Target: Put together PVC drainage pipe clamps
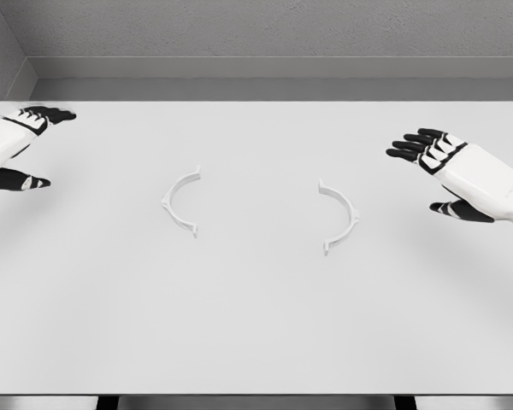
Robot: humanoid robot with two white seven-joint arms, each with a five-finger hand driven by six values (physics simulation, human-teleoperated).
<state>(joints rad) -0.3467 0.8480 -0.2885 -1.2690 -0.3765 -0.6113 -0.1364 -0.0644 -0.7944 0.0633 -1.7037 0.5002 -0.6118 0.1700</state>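
Note:
Two white half-ring clamp pieces lie flat on the white table (256, 325), their open sides facing each other. The left clamp half (179, 202) sits left of the middle, the right clamp half (341, 215) right of it, with a wide gap between them. My left hand (30, 145) hovers at the far left edge, fingers spread and holding nothing, well left of the left piece. Off to the right of the right piece, my right hand (432, 166) hangs with fingers extended and its thumb apart, empty.
A grey wall runs behind the table's far edge (256, 101). The near edge of the table (256, 395) lies at the bottom of the view, with dark legs showing beneath it.

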